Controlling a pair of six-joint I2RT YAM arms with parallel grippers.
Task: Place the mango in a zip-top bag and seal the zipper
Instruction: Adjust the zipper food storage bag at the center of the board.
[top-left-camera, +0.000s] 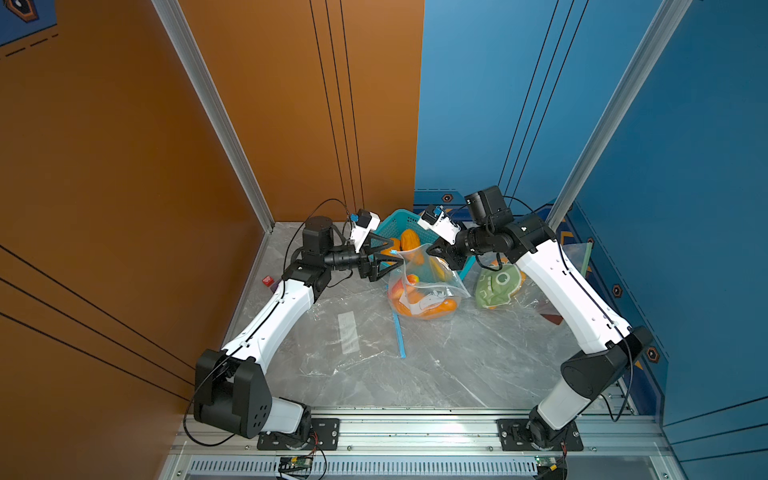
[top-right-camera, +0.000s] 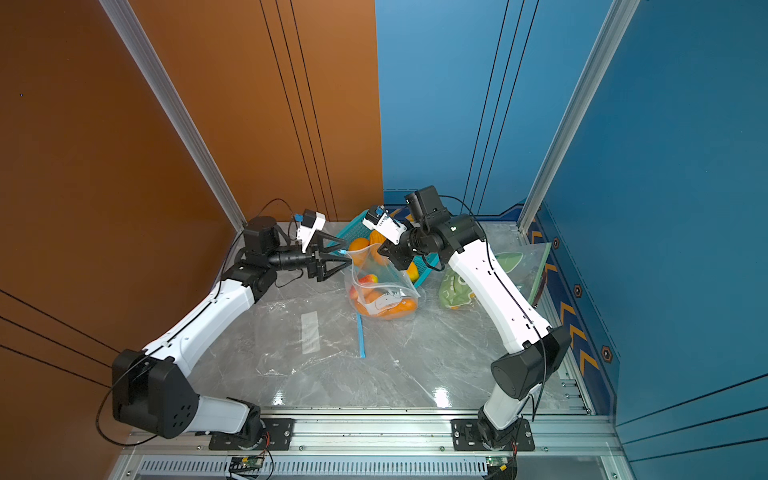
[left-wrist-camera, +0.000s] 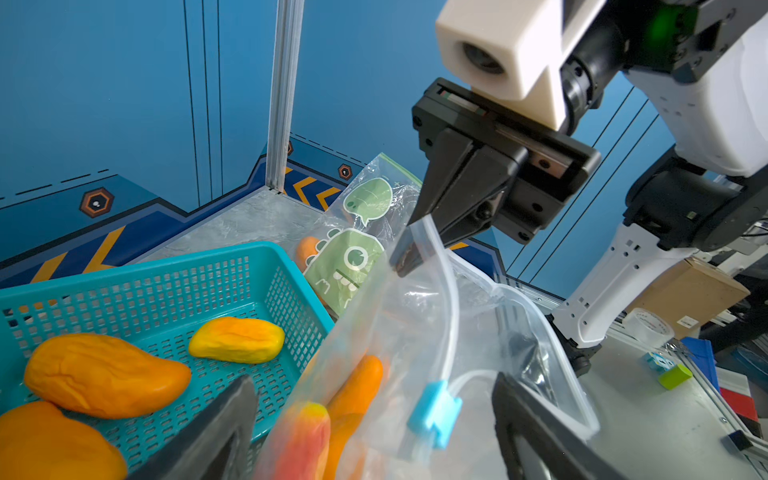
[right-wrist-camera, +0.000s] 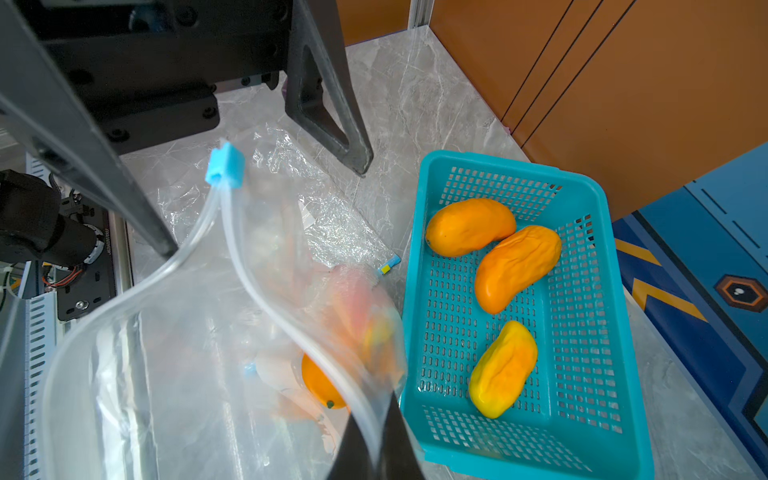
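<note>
Right pincer (left-wrist-camera: 405, 258) clamps upright bag (left-wrist-camera: 415, 332), zipper (left-wrist-camera: 454, 307) running toward spread left pincer (left-wrist-camera: 374, 380).

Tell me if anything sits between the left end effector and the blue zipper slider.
Nothing visible does. The slider sits in the gap of the open left end effector; the right end effector pinches the rim of the bag.

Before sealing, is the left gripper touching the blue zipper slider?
Apart. The left wrist view shows the zipper slider between the fingers of the open left gripper, gaps on both sides.
</note>
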